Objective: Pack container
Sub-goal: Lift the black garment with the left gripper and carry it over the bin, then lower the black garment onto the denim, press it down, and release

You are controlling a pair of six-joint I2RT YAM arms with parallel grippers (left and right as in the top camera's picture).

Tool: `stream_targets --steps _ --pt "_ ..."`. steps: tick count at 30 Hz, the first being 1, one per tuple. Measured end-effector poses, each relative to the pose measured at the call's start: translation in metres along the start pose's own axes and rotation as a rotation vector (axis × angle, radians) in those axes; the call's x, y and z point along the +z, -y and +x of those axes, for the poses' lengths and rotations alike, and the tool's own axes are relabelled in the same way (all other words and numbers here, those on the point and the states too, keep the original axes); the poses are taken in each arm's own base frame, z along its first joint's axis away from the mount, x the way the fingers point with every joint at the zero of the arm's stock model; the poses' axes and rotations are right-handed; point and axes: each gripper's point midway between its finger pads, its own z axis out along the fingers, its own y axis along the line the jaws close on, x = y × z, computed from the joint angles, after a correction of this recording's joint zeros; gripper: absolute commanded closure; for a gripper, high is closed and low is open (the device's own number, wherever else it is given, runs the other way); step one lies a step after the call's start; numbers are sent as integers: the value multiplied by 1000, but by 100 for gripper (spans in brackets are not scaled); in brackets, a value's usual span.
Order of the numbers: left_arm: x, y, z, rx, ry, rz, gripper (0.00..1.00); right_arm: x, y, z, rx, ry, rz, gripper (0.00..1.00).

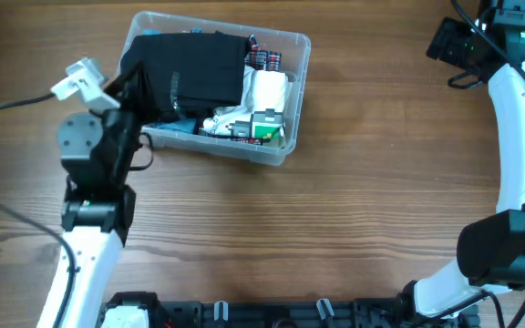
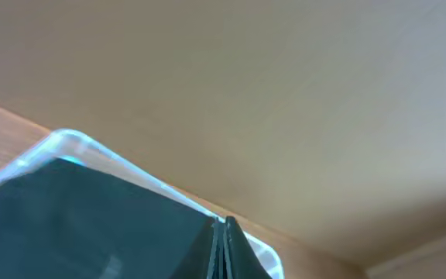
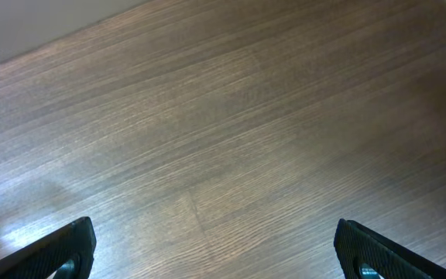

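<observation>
L hand point(image 1: 139, 84) at container point(image 1: 301, 64) edge, grip unclear, R hand point(image 3: 219, 256) released, over table point(image 3: 246, 116)

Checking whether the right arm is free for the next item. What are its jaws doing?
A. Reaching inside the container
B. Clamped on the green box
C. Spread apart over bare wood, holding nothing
C: the right wrist view shows the right gripper with jaws spread wide and only the table between them. From overhead, that arm is well apart from the container.
</observation>
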Motion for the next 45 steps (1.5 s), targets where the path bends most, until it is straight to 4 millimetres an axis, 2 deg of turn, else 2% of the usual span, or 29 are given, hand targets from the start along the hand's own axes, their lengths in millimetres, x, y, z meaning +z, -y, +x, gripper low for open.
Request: stream_targets --steps 3,5,8,9,10,13,16,18,20,22,23,28,31,33,34,37,39,42,45 --pt "18 9 27 -2 -83 23 96 0 0 0 0 0 0 0" --pt "36 12 49 4 -207 -3 96 0 0 0 0 0 0 0" --pt "58 19 66 51 -380 -67 96 0 0 0 -1 -1 0 0" --pt "73 29 62 87 -414 -74 96 0 0 0 0 0 0 0" --pt "78 30 61 103 -449 -109 96 0 0 0 0 0 0 0" --pt "110 31 52 148 -441 -159 96 0 0 0 0 0 0 0" --pt "125 2 79 159 -496 -235 96 0 0 0 0 -1 1 0" --pt "134 -38 125 161 -608 -327 96 0 0 0 0 -1 0 0" --pt "135 -66 159 158 -694 -389 96 0 0 0 0 -1 0 0" --pt "138 -84 182 158 -743 -424 96 0 0 0 0 -1 0 0" --pt "140 -87 186 158 -750 -429 96 0 0 0 -1 -1 0 0" --pt "142 -88 187 157 -760 -435 96 0 0 0 -1 -1 0 0" --pt "140 -81 178 160 -747 -426 88 0 0 0 0 -1 0 0" --pt "136 -70 161 170 -716 -415 88 0 0 0 0 -1 1 0" --pt "131 -55 134 183 -652 -403 88 0 0 0 0 -1 0 0" --pt "120 -42 99 208 -568 -427 88 0 0 0 0 -1 0 0" --pt "113 -48 90 232 -546 -480 88 0 0 0 0 -1 0 0" --pt "108 -67 98 256 -573 -556 87 0 0 0 0 -1 0 0" --pt "105 -102 125 267 -658 -649 87 0 0 0 -1 -1 0 0"
